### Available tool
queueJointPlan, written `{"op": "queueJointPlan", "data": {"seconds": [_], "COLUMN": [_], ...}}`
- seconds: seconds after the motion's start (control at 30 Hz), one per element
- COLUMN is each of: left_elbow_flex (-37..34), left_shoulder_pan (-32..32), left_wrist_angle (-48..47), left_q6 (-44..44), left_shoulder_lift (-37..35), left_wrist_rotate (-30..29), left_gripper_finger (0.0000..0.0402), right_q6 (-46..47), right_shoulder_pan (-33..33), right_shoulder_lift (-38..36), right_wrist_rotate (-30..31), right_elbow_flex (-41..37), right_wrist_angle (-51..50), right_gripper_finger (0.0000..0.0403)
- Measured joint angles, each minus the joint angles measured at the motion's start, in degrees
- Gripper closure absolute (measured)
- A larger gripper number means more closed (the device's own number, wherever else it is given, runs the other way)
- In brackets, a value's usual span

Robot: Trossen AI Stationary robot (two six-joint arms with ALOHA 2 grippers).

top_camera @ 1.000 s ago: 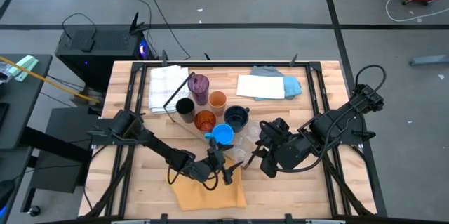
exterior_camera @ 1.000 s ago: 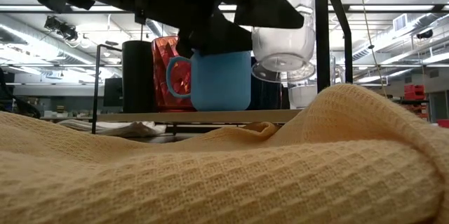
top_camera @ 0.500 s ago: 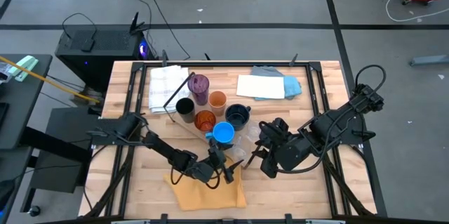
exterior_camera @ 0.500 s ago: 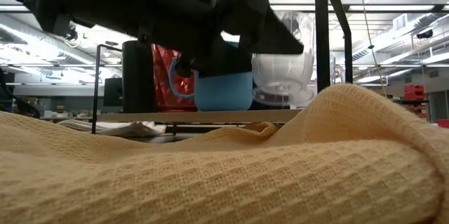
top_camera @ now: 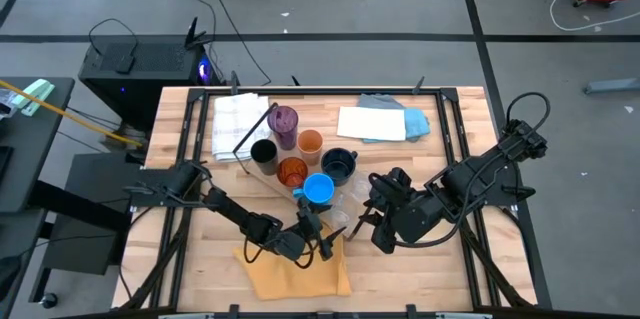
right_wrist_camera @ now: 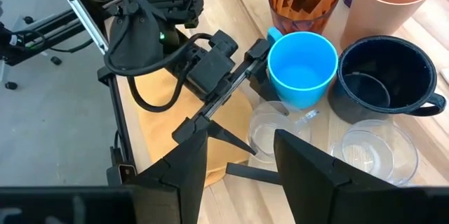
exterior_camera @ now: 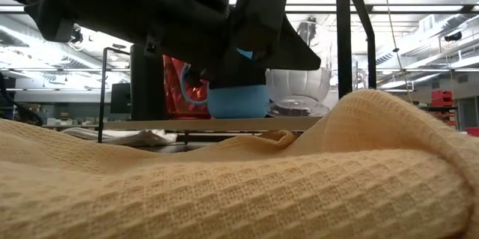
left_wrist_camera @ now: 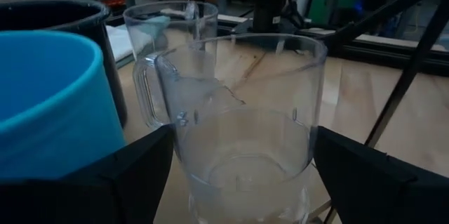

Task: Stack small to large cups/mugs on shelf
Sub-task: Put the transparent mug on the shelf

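Observation:
My left gripper (top_camera: 335, 224) (left_wrist_camera: 242, 147) is shut on a clear glass mug (left_wrist_camera: 242, 133) beside the bright blue mug (top_camera: 318, 190) (left_wrist_camera: 49, 104). The glass mug stands on the light-wood shelf board (exterior_camera: 224, 124) in the low view (exterior_camera: 299, 93). The navy mug (top_camera: 338, 166), amber ribbed cup (top_camera: 292, 170), black cup (top_camera: 263, 151), light orange cup (top_camera: 311, 142) and purple tumbler (top_camera: 286, 121) stand upright behind it. A second clear glass (right_wrist_camera: 372, 150) stands beside the navy mug. My right gripper (top_camera: 368, 217) (right_wrist_camera: 242, 154) is open and empty, just right of the cups. My left gripper pinches the clear glass mug by two opposite sides of its wall (left_wrist_camera: 298, 140) between its two fingers. Its handle (left_wrist_camera: 144, 94) sits by one finger. The fingers come level from the table's near left. The mug is upright, its base down at the shelf board.
A yellow waffle cloth (top_camera: 300, 269) (exterior_camera: 224, 186) lies at the near edge under my left arm. A white cloth (top_camera: 235, 124) and a white and a blue cloth (top_camera: 385, 121) lie at the far side. Black shelf rods (exterior_camera: 344, 37) stand by the cups.
My left gripper has gone down with the clear glass mug. The mug was lifted well above the shelf board next to the blue mug and now stands low at the board, upright.

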Motion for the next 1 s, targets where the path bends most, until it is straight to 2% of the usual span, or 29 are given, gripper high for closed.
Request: {"op": "queueJointPlan", "data": {"seconds": [0.5,1.0], "left_elbow_flex": [0.0,0.0], "left_shoulder_pan": [1.0,-0.1], "left_wrist_angle": [-0.8,-0.8], "left_q6": [-5.3,-5.4], "left_shoulder_lift": [0.0,0.0], "left_wrist_rotate": [3.0,2.7], "left_gripper_finger": [0.0038,0.0026], "right_q6": [-0.1,-0.4], "right_shoulder_pan": [0.0,0.0], "right_shoulder_lift": [0.0,0.0], "right_wrist_rotate": [0.0,0.0], "right_elbow_flex": [0.0,0.0], "right_wrist_angle": [0.0,0.0], "right_gripper_finger": [0.0231,0.0231]}}
